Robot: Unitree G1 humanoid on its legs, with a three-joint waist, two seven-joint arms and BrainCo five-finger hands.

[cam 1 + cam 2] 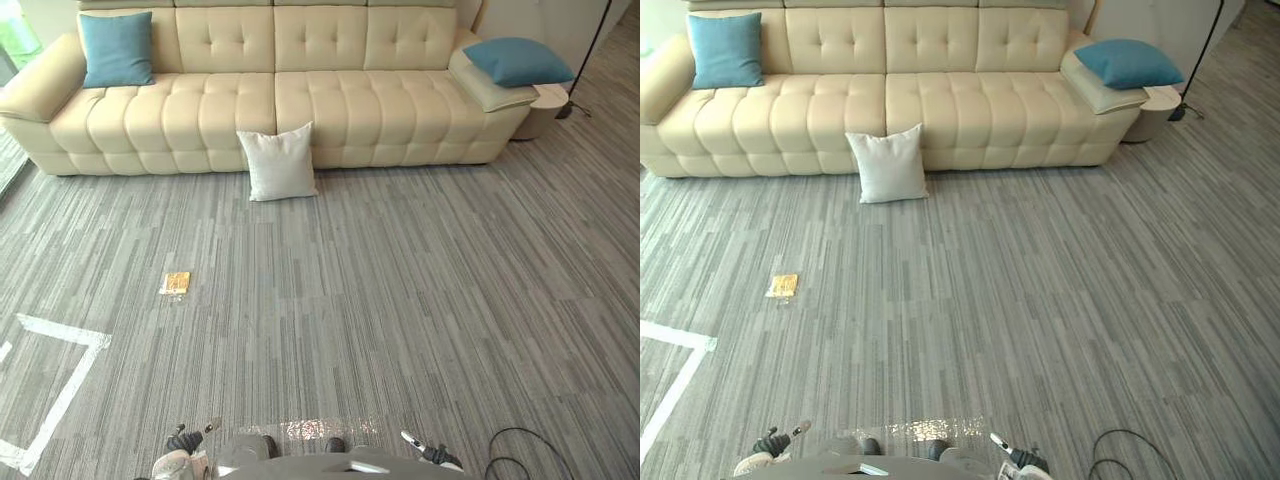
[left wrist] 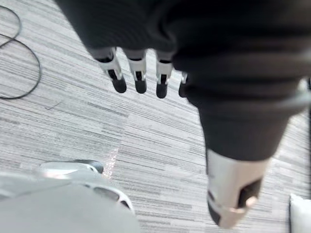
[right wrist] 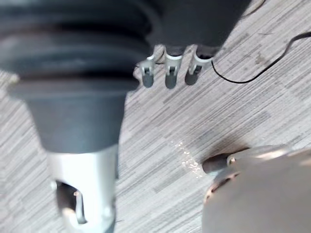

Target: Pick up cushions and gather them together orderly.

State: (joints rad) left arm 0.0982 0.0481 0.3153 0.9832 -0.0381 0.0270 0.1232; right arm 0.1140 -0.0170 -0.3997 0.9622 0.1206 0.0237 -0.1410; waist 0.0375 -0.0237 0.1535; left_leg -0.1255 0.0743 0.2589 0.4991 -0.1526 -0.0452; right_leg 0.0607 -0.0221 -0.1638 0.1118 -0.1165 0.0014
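Note:
A white cushion (image 1: 280, 162) stands on the grey carpet, leaning against the front of a cream sofa (image 1: 330, 100). One blue cushion (image 1: 117, 49) is propped against the sofa's back at its left end. Another blue cushion (image 1: 517, 61) lies on the right armrest. My left hand (image 1: 183, 440) and right hand (image 1: 432, 453) hang low at the near edge, far from the cushions. The left wrist view shows the left hand's fingers (image 2: 140, 80) straight over bare carpet, holding nothing. The right hand's fingers (image 3: 170, 73) are likewise straight and empty.
A small yellow object (image 1: 176, 283) lies on the carpet at the left. White tape lines (image 1: 60, 390) mark the floor at the near left. A round side table (image 1: 545, 108) and a lamp stand (image 1: 578, 100) sit by the sofa's right end.

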